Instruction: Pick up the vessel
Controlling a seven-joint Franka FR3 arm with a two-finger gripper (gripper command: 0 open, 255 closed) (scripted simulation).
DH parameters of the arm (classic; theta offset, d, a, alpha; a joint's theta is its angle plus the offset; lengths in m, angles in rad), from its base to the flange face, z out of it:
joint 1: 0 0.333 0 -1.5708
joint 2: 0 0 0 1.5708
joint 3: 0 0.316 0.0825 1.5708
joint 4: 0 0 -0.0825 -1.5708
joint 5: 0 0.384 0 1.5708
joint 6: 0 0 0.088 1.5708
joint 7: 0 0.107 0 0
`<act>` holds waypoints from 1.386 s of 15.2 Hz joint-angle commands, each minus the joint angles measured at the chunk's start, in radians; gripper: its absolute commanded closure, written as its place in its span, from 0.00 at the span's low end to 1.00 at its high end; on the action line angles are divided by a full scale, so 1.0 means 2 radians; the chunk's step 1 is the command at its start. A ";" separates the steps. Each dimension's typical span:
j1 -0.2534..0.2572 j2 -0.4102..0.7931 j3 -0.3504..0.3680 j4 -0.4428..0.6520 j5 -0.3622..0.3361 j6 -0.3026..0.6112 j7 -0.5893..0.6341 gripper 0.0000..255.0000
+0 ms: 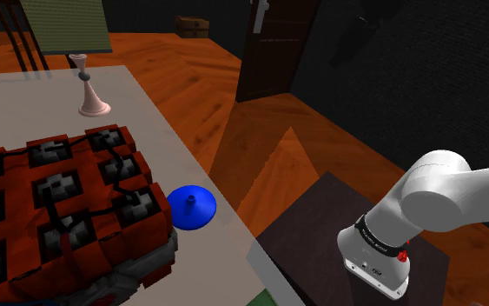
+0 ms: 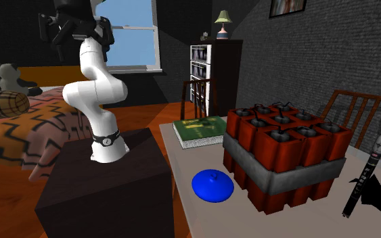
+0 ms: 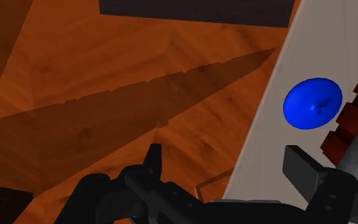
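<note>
The vessel [image 1: 191, 207] is a blue, shallow dome with a small knob on top. It sits near the edge of the pale table [image 1: 138, 96], beside a red bundle. It appears again as the blue vessel [image 2: 212, 184] in the second exterior view and as the blue vessel [image 3: 313, 103] in the wrist view. My gripper [image 2: 55, 30] is raised high above the stand, far from the table. In the wrist view the gripper [image 3: 225, 162] is open over the wooden floor, with nothing between its fingers. The vessel lies far below, beyond the right finger [image 3: 300, 163].
A big bundle of red sticks [image 1: 69, 200] bound by a grey band stands right beside the vessel. A pink candlestick-like piece [image 1: 91, 89] stands at the table's far end. A green book [image 2: 199, 130] lies near the dark stand [image 2: 104, 193]. Chairs [image 2: 199, 94] flank the table.
</note>
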 commanded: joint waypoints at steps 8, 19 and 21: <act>0.017 0.011 0.065 -0.074 0.030 0.087 0.061 0.00; 0.035 0.106 0.180 -0.128 0.062 0.240 0.165 0.00; 0.033 0.134 0.203 -0.129 0.062 0.269 0.187 0.00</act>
